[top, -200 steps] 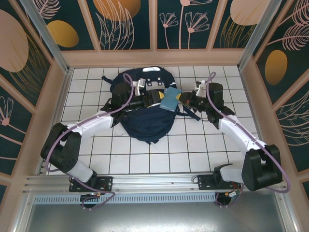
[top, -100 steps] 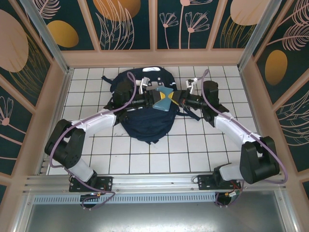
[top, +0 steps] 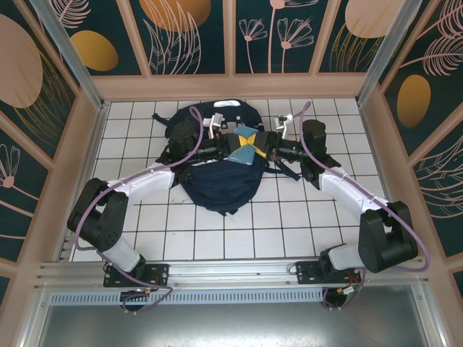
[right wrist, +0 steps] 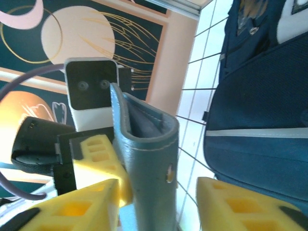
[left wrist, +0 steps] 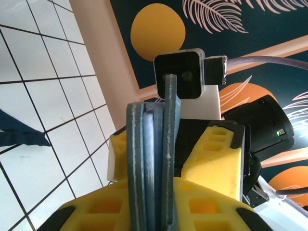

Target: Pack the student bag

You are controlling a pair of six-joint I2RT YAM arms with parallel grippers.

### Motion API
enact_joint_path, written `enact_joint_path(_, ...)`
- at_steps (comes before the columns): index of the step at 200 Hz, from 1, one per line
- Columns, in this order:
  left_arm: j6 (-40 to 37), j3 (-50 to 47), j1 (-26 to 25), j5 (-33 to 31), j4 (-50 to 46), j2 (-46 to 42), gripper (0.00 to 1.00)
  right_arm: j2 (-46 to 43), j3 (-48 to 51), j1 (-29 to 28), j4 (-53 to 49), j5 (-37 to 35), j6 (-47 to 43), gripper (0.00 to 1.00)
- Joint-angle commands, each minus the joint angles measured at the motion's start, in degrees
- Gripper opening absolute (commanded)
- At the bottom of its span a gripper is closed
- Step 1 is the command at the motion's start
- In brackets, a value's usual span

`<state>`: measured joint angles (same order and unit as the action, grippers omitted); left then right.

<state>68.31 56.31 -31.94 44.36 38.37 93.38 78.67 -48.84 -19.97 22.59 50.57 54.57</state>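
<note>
The student bag (top: 217, 184), a large navy backpack, lies on the white tiled floor; its fabric with a pale stripe also fills the right of the right wrist view (right wrist: 260, 120). Above its upper part a grey-blue stitched notebook (top: 243, 150) hangs between both grippers. My left gripper (top: 230, 147) is shut on it: in the left wrist view the yellow pads (left wrist: 96, 207) press the notebook's edge (left wrist: 151, 159) from both sides. My right gripper (right wrist: 159, 207) stands open around the notebook's spine (right wrist: 149, 163), with a gap at its right pad (right wrist: 240, 202).
Peach-framed walls with leaf patterns (top: 231, 43) enclose the tiled floor (top: 289, 231) on three sides. The backpack's black straps (top: 286, 170) spread to the right under my right arm. Tiles in front of the bag lie bare.
The notebook came left over the bag's top. My left jaws closed onto it while my right jaws let go and opened.
</note>
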Motion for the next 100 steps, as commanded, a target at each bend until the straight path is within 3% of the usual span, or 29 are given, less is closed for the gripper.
enact_joint_path(1,2.0,0.8,-0.3,-0.3,5.1,-0.6,0.20,0.2,0.5,-0.4,6.2,3.2,1.5,0.39)
enact_joint_path(18,2.6,0.7,-0.3,-0.4,5.2,-0.6,0.24,0.4,0.3,-0.5,6.8,3.7,1.8,0.32)
enact_joint_path(36,2.6,0.6,-0.2,-0.4,5.0,-0.7,0.30,0.8,0.2,-0.5,6.8,3.6,1.9,0.16)
enact_joint_path(51,0.1,0.7,-0.3,-1.2,1.8,-1.5,0.42,0.5,-0.4,-0.3,2.7,1.0,0.0,0.05)
enact_joint_path(68,-7.8,1.5,-0.3,-5.2,-8.6,-3.7,0.58,-1.2,-0.2,0.7,-3.2,-4.5,-2.8,0.02)
enact_joint_path(100,-28.8,4.1,-0.3,-22.2,-34.3,-7.8,0.70,-4.9,2.7,5.5,-10.4,-10.4,-4.4,0.01)
